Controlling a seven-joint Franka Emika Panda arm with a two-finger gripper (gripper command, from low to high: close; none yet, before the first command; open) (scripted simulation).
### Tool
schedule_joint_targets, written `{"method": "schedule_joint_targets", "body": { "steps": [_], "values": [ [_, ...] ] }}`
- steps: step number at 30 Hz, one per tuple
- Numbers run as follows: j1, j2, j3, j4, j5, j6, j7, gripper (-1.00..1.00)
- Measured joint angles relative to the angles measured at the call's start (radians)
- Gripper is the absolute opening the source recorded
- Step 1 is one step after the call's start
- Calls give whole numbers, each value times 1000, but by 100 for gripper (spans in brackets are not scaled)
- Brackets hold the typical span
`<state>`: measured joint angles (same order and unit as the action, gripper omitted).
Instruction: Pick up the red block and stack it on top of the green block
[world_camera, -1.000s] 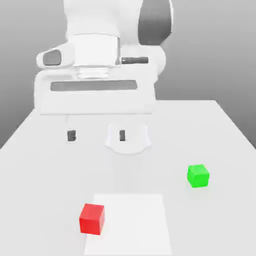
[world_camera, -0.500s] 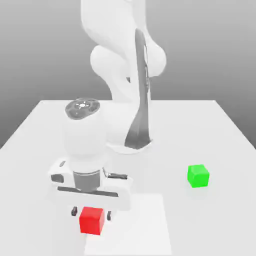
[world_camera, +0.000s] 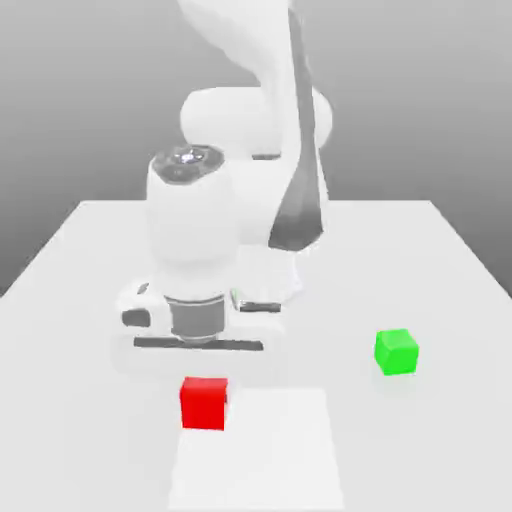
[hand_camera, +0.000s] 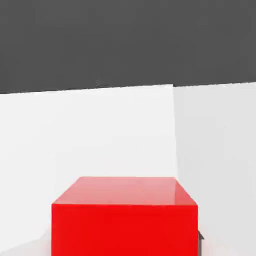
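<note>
You have the red block directly under the arm's hand, and it looks lifted a little clear of the tabletop, hanging at the edge of the paler square patch near the front. The claw seems closed on it: in the hand view the red block sits square and close beneath the camera, with only a dark sliver of a fingertip at its lower corner, so take the grip as a reading rather than a plain sight of both fingers on the faces.

So the pick-up appears done, or just being completed. What is left is the larger part: the green block sits alone on the tabletop, well apart from the red one, toward the exterior view's right and a little farther back. Nothing is on top of it yet.

You would next need to carry the red block across, line it up above the green one, lower it until it rests flat, and let go. Since the red cube looks about the same size as the green, centring matters if the stack is to stand.
</note>
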<state>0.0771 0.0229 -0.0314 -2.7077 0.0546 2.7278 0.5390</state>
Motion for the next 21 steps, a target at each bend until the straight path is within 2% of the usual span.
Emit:
{"method": "schedule_joint_targets", "body": {
  "steps": [14, 16, 21],
  "values": [
    [492, -300, 200, -246, 66, -53, -605, -100],
    [528, -274, 217, -261, 60, -10, -641, -100],
    [513, -106, 233, -260, 3, 157, -616, -100]
  ]
}}
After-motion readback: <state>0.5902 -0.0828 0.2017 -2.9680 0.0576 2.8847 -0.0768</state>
